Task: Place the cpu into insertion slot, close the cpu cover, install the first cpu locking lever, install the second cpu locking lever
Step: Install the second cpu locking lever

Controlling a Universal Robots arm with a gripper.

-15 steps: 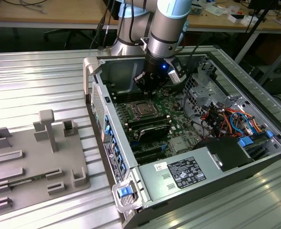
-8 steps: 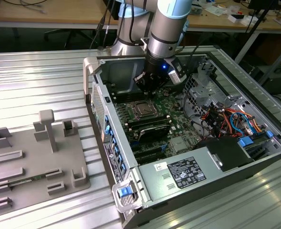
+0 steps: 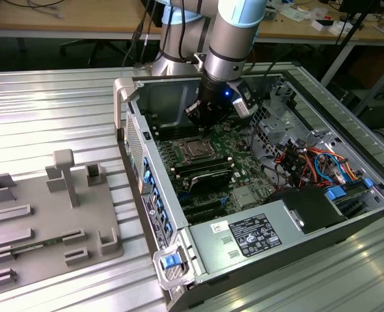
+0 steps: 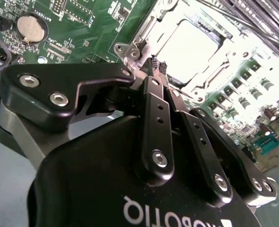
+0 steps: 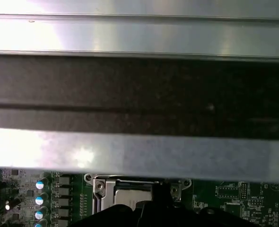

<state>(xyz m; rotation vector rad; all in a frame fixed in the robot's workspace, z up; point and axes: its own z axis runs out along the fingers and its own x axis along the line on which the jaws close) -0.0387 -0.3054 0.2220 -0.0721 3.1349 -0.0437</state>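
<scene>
The cpu [image 3: 196, 150] lies flat in its socket on the green motherboard, its silvery top [image 4: 191, 45] bright in the second wrist view. The cpu cover [image 4: 221, 72] rests down around it as a thin metal frame [image 5: 100, 191]. My gripper [image 3: 202, 123] hangs just above the socket's far edge inside the open computer case. Its two black fingers [image 4: 151, 101] are pressed together, shut, with their tips [image 4: 157, 66] at the socket's corner bracket [image 4: 130, 51]. I cannot tell the locking levers apart from the frame, but nothing sits between the tips.
The case's far wall [image 5: 139, 90] stands close behind the gripper. Memory slots [image 3: 205, 172] lie beside the socket, the power supply [image 3: 254, 235] at the near end, and coloured cables [image 3: 315, 162] at the exterior view's right. A grey fixture plate [image 3: 42, 221] lies outside the case.
</scene>
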